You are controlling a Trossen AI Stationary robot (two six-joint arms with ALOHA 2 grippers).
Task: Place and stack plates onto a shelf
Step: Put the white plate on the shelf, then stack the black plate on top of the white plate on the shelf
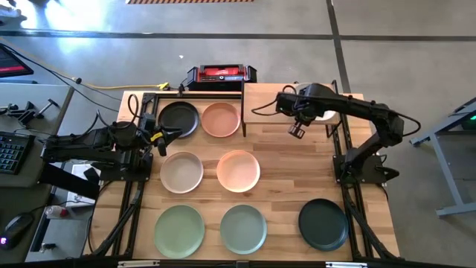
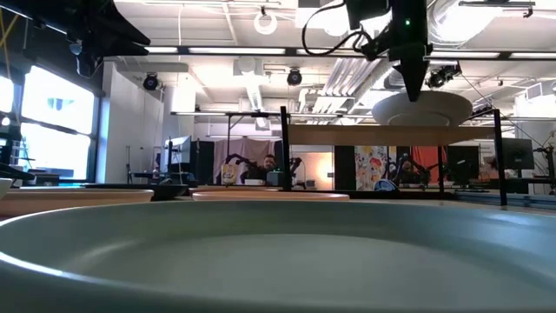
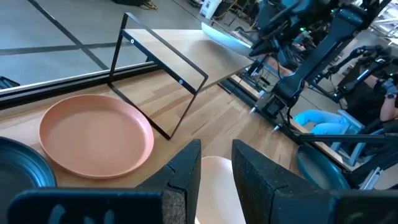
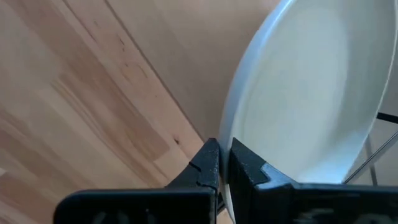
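Note:
The shelf (image 1: 268, 100) stands at the table's far right, and a cream plate (image 2: 421, 111) is tilted over its board (image 2: 347, 136). My right gripper (image 2: 414, 92) points down at that plate's rim and is shut on it. Seven more plates lie flat on the table: black (image 1: 178, 119), terracotta pink (image 1: 221, 119), cream (image 1: 181, 171), peach (image 1: 238, 171), light green (image 1: 179, 229), sage (image 1: 243, 228) and dark green (image 1: 323, 223). My left gripper (image 1: 162, 138) hovers open near the table's left edge, between the black and cream plates, touching nothing. My right gripper pinches the cream plate's rim (image 4: 231, 134) between its two fingers, coming from above and pointing down. In the low view the plate sits tilted with its lower edge on or just above the shelf board; which, I cannot tell.
The shelf's thin black legs (image 3: 180, 81) stand just to the right of the pink plate (image 3: 96, 134). The left half of the shelf board (image 1: 264, 97) is bare. A red and black box (image 1: 221, 74) sits beyond the far edge. People sit in the room behind (image 2: 271, 165).

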